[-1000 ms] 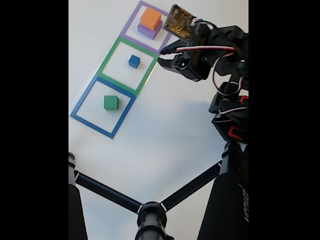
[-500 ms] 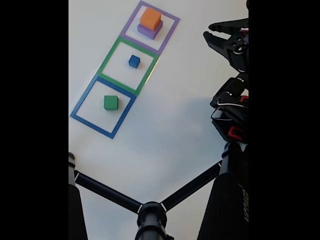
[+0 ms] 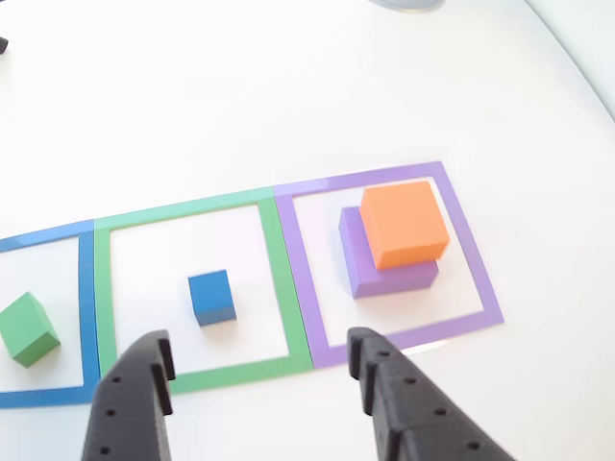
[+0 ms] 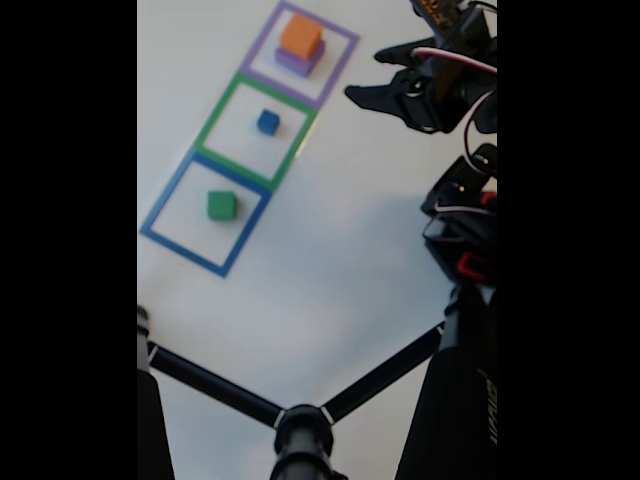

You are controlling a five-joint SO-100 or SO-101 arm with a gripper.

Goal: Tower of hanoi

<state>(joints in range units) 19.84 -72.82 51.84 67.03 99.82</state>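
Observation:
The tower of hanoi blocks lie in three flat square outlines on a white table. An orange block (image 3: 404, 223) (image 4: 300, 35) sits on a wider purple block (image 3: 392, 277) (image 4: 293, 63) inside the purple outline (image 3: 471, 254). A small blue cube (image 3: 211, 298) (image 4: 268, 122) stands alone in the green outline (image 3: 283, 279). The green block (image 3: 29, 328) (image 4: 221, 205) rests in the blue outline (image 3: 88, 307). My gripper (image 3: 259, 355) (image 4: 365, 75) is open and holds nothing. It hovers beside the outlines, level with the border between the green and purple ones.
Black tripod legs (image 4: 300, 420) cross the bottom of the fixed view. The arm's base and cables (image 4: 465, 240) fill the right edge. A grey object (image 3: 404, 3) is cut off by the top edge of the gripper view. White table surface lies open around the outlines.
The gripper pulled back to the right half a second ago and has now swung left again toward the purple outline. The blocks have not moved.

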